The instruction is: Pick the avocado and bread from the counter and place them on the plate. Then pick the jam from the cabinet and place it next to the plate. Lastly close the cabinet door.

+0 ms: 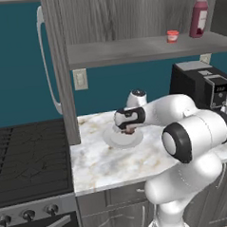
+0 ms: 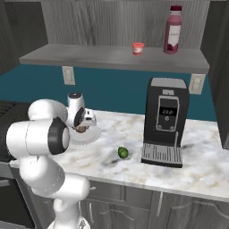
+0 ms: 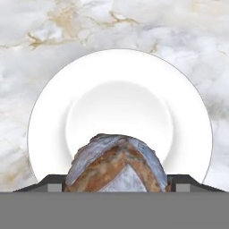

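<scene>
the pincer (image 3: 117, 185) pinches a round brown crusty bread (image 3: 117, 165) with pale scored patches, above the round white plate (image 3: 49, 120); no readable writing.

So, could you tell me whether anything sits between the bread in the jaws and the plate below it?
Nothing visible does. The bread is held in the gripper directly over the bare plate; the avocado lies well off to the side on the counter.
</scene>
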Controlling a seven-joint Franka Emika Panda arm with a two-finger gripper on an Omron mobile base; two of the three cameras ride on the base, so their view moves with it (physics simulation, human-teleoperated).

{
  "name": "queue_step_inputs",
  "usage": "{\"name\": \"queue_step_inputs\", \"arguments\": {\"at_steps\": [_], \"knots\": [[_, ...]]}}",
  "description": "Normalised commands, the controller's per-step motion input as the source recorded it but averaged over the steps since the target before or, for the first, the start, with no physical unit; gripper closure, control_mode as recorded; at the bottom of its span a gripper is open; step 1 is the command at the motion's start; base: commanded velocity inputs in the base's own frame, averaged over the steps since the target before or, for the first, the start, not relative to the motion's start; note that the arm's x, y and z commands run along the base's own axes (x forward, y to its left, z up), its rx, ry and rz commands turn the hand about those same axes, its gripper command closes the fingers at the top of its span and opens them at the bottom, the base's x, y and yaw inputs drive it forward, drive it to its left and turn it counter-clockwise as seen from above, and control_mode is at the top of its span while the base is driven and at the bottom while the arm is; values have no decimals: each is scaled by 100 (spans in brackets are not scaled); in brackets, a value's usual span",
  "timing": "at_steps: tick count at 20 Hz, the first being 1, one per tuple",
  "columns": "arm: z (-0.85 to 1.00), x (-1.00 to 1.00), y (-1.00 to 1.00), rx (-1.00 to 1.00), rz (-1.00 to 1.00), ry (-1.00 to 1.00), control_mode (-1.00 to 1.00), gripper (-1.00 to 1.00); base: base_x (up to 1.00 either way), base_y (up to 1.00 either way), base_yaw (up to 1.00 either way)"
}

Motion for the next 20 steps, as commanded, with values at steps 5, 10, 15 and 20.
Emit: {"name": "queue_step_inputs", "arguments": {"at_steps": [5,10,15,20], "knots": [[-26,28,6,-1,0,0,-100,100,0,0,0],[-40,23,0,0,0,0,-100,100,0,0,0],[-22,2,0,0,0,0,-100,100,0,0,0],[-4,-2,4,0,0,0,-100,100,0,0,0]]}}
